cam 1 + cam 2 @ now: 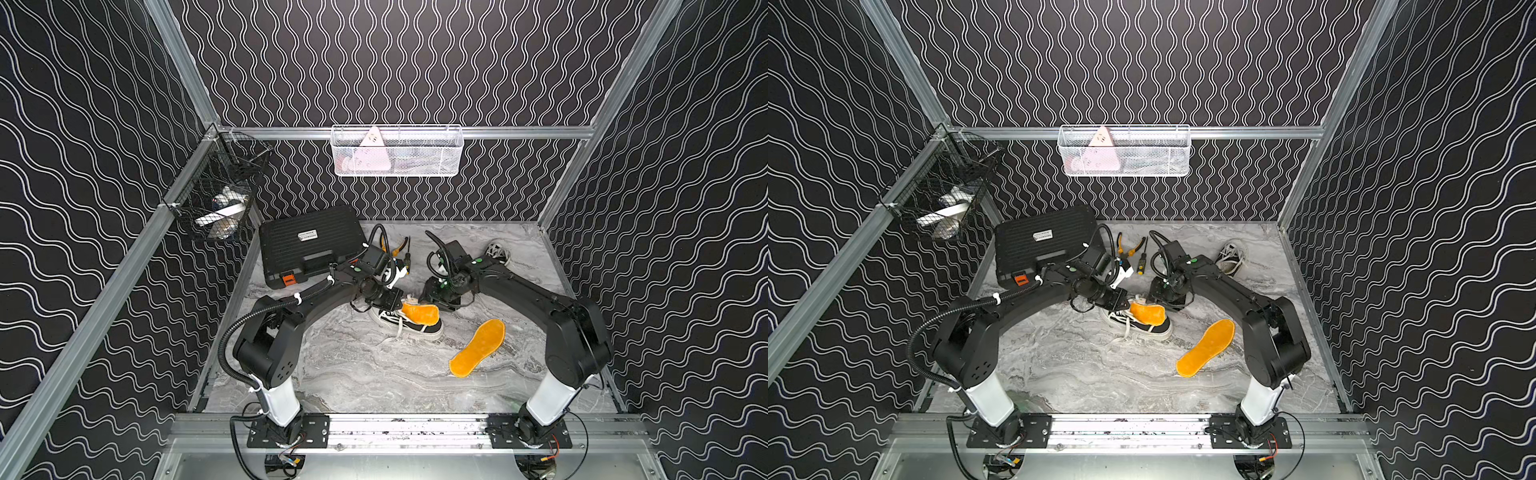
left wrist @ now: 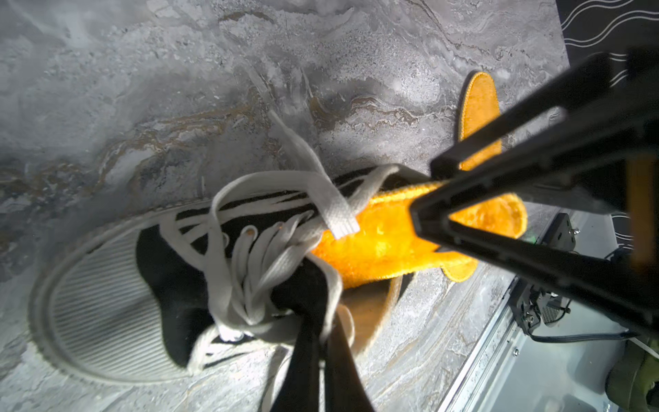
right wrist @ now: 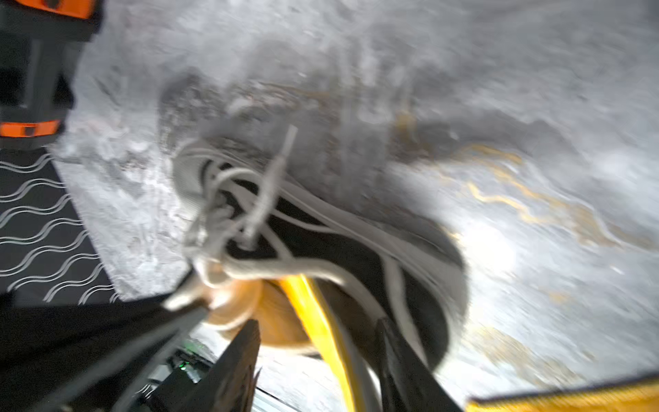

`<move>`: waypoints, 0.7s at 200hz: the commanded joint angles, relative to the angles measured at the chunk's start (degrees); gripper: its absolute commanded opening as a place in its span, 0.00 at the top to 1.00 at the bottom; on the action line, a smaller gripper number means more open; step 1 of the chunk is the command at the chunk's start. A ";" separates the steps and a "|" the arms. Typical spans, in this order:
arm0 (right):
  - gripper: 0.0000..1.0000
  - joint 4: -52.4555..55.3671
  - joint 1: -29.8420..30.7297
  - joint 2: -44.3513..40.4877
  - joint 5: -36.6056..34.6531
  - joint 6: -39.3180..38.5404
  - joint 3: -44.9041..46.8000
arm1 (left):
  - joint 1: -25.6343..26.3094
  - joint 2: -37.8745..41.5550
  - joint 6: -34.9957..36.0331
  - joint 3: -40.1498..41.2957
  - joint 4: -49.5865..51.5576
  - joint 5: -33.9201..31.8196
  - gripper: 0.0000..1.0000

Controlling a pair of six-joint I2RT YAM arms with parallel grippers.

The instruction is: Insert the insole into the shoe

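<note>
A black-and-white sneaker, the shoe (image 1: 415, 330) (image 1: 1150, 330) (image 2: 107, 303) (image 3: 356, 249), lies mid-table with loose white laces. An orange insole (image 1: 422, 314) (image 1: 1148, 313) (image 2: 385, 242) (image 3: 310, 306) has its front end inside the shoe, and its heel end sticks out of the opening. My left gripper (image 1: 397, 309) (image 1: 1121, 305) (image 2: 317, 321) is shut on the shoe's black tongue at the opening. My right gripper (image 1: 432, 305) (image 1: 1163, 305) (image 2: 428, 192) (image 3: 317, 326) is open, its fingers standing on either side of the insole's protruding heel end.
A second orange insole (image 1: 478, 348) (image 1: 1206, 348) (image 2: 478, 103) lies flat to the shoe's right. At the back are a black tool case (image 1: 309, 247), pliers and a screwdriver (image 1: 401, 249), and another sneaker (image 1: 496, 251). Wire baskets (image 1: 397, 151) (image 1: 220, 195) hang on the walls.
</note>
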State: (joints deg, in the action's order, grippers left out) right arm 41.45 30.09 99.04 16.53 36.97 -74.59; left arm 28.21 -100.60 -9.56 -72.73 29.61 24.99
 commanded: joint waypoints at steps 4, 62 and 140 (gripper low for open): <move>0.51 4.69 -0.01 -2.03 -0.55 -1.06 2.63 | -0.05 0.10 -1.34 0.12 -1.65 -1.58 1.00; 0.84 -1.35 0.05 -2.01 5.42 4.69 3.87 | 0.80 -0.61 -0.43 -1.54 -1.29 -1.26 1.00; 0.86 -6.57 0.49 1.40 2.97 8.21 4.54 | 0.49 0.76 0.02 0.07 -1.31 -1.39 1.00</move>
State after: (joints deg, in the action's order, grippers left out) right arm 38.46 30.41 100.49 20.82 44.03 -70.76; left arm 28.93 -100.25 -10.50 -72.88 29.08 23.53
